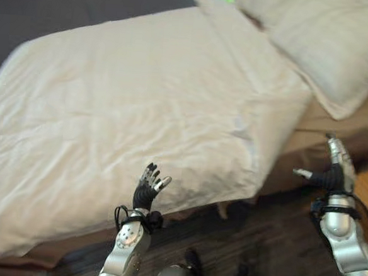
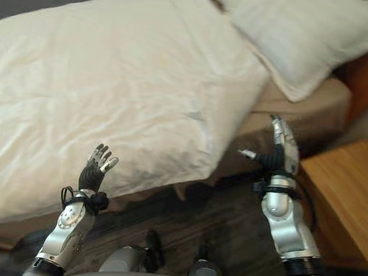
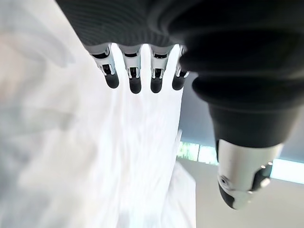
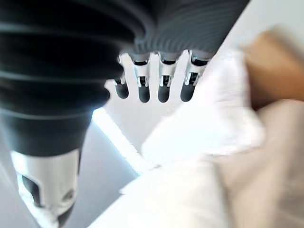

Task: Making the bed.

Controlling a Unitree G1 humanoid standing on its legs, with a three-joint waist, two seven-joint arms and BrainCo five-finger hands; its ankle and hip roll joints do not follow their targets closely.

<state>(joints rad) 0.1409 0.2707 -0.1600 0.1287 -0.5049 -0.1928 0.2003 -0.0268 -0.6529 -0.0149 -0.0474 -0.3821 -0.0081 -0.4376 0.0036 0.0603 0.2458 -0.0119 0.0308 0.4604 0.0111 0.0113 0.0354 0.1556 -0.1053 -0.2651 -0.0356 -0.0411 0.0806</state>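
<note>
A white duvet [image 1: 129,102] lies spread over the bed, its near edge hanging over a tan sheet [image 1: 336,133]. Two white pillows [image 1: 330,41] lie at the head, far right. My left hand [image 1: 148,187] is raised in front of the duvet's near edge, fingers [image 3: 135,78] straight, holding nothing. My right hand [image 2: 280,151] stands upright beside the bed's tan side below the pillows, fingers [image 4: 164,83] straight and thumb out, empty. Neither hand touches the bedding.
A wooden bedside table [image 2: 341,199] stands right of my right arm. Dark floor [image 2: 228,223] runs along the bed's near side. A tan bed leg [image 1: 222,210] shows under the duvet's corner.
</note>
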